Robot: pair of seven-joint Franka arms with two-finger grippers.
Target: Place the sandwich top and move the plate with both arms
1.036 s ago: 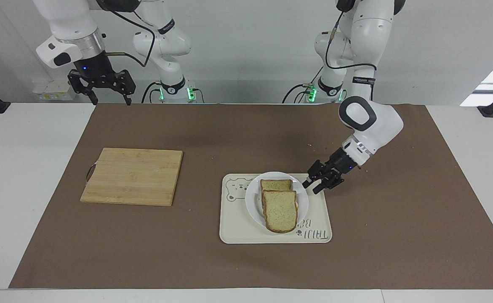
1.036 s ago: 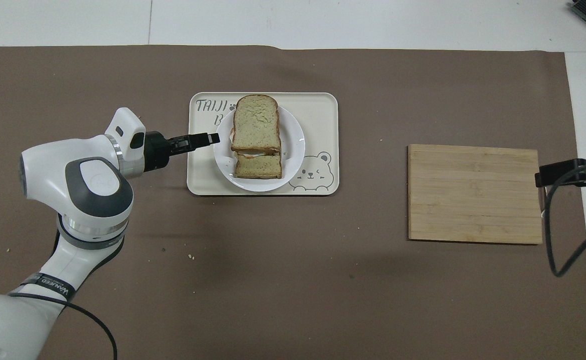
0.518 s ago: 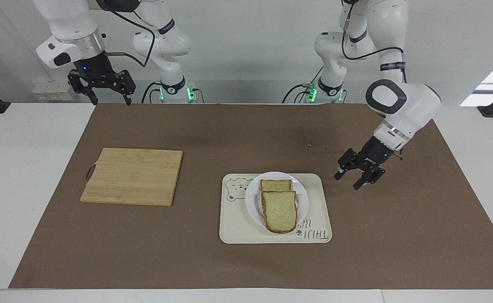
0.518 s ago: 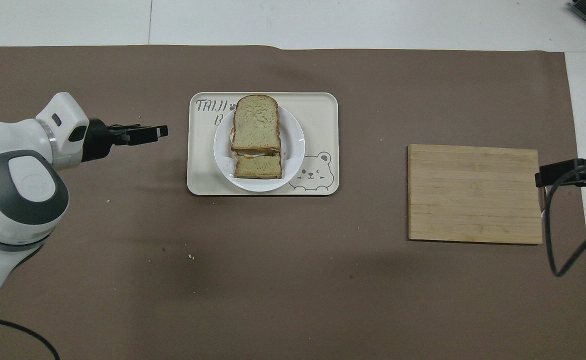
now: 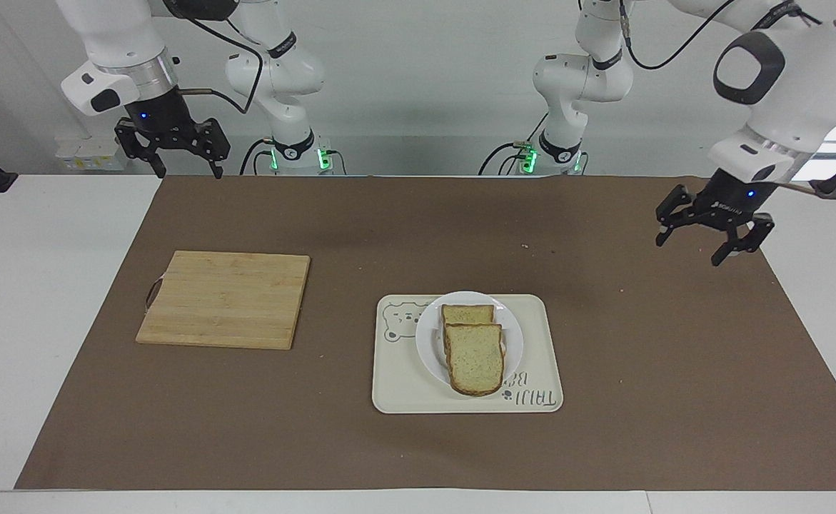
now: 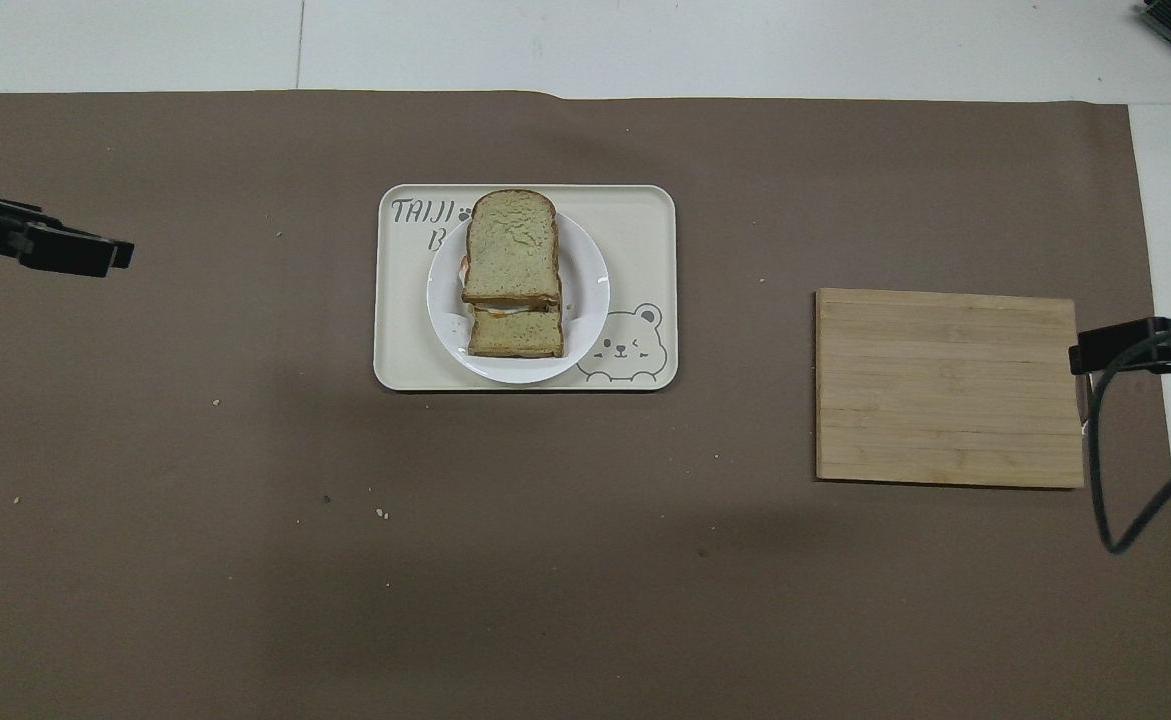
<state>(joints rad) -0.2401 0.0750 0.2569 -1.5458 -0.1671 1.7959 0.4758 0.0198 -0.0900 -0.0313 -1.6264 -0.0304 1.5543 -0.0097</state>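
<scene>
Left gripper hangs in the air over the edge of the brown mat at the left arm's end of the table. Fingers spread wide apart, nothing between them. In the overhead view only its black tip shows at the frame edge.

Right gripper hangs over the middle of the mat's edge at the right arm's end, by the cutting board's handle. Fingers likewise wide apart, nothing held. This arm waits.

Sandwich top: plain slice, brown crust, pale tan crumb. It lies on the lower slice but is offset, so that the lower slice's robot-side strip shows uncovered; in the overhead view a thin line of orange and white filling shows at the step between the two. From the left gripper, the sandwich top is well apart, toward the middle of the table, and sits low on the table while the gripper is raised. No contact with either gripper.

White plate carries both slices; its rim shows on either side of the bread. The plate stands on the cream rectangular tray, which has a bear drawing at one corner and lettering at another.

Bamboo cutting board lies flat on the mat toward the right arm's end, well apart from the tray and below the right gripper's level, nearer to the robots.

Scattered crumbs on the mat.
</scene>
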